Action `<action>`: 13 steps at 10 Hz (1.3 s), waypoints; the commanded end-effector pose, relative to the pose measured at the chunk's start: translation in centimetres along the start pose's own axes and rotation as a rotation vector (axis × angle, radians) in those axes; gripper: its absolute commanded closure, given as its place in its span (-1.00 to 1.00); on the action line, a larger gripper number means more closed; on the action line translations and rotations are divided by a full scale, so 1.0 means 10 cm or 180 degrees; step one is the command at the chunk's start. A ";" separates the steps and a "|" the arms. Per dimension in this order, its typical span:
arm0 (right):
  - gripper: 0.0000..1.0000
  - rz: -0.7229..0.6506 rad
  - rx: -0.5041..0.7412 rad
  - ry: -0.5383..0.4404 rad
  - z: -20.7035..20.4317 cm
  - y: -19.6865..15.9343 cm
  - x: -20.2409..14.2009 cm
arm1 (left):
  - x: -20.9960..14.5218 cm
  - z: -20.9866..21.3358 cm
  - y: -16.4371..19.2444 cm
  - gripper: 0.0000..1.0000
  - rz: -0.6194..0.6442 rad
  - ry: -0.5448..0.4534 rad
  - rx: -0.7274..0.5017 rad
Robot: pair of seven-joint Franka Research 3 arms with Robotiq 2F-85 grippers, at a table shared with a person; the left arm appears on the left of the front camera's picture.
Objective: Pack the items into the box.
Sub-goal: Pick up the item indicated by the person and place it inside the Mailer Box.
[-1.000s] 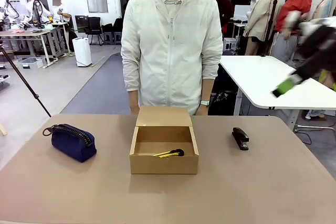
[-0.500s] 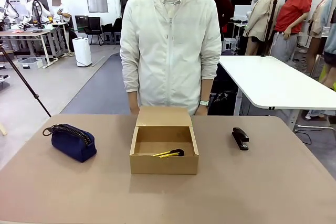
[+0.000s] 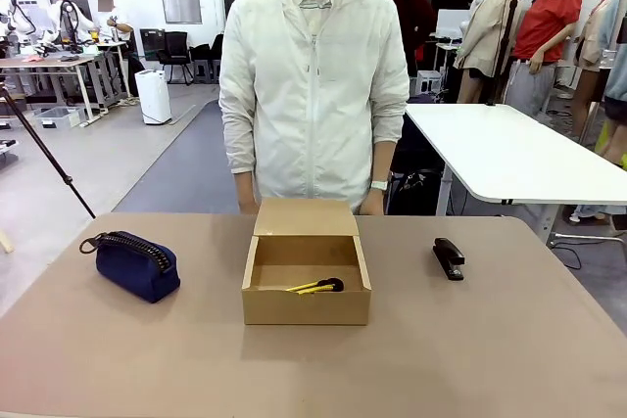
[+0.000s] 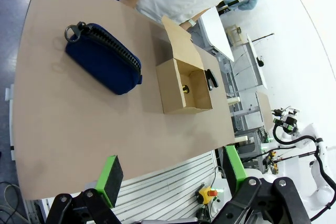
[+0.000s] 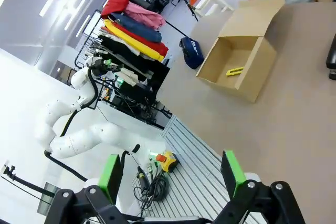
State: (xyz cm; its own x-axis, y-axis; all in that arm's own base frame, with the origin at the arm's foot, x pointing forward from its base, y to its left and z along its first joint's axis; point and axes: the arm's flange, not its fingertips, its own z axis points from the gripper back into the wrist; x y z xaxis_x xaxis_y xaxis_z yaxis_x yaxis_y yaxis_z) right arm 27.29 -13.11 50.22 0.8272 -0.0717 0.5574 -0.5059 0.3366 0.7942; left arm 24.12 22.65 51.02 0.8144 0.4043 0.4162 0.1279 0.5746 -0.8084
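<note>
Fingers of my left gripper (image 4: 171, 174) stand spread wide, green pads well apart, with nothing between them and nothing touching them. It hangs well back from the box (image 3: 306, 307), off the near edge of the table (image 3: 490, 359).

Well to the left of the box, the navy-blue pouch (image 3: 130, 263) lies on the table, its zip on top and its loop pointing away from the box. The box itself sits open, its flap lid raised at the far side. Inside it, close to the front wall, lies the yellow-and-black utility knife (image 3: 315, 286). Just behind the box a person (image 3: 312, 95) in a white jacket stands at the far edge of the table, hands low behind the flap.

Well to the right of the box, the small black stapler (image 3: 449, 257) rests on the table, apart from everything else.

My right gripper (image 5: 172, 174) is likewise released, its fingers spread wide and gripping nothing, and it too hangs well back from the box.
</note>
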 end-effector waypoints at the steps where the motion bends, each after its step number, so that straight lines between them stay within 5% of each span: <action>1: -1.00 0.0015 0.0041 -0.0007 0.02 -0.01 0.01 | 0.00 0.01 0.00 -1.00 -0.0054 -0.0027 -0.0066; 13: -1.00 -0.0026 0.0008 0.0008 0.00 -0.02 -0.01 | 0.00 0.01 0.00 -1.00 -0.0054 -0.0027 -0.0066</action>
State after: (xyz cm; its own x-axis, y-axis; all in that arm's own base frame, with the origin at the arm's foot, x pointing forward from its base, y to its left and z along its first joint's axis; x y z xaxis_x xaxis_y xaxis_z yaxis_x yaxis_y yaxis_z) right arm 27.35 -13.17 50.04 0.8324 -0.0717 0.5495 -0.4991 0.3339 0.7996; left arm 24.12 22.65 51.02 0.8144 0.4039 0.4165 0.1284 0.5746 -0.8083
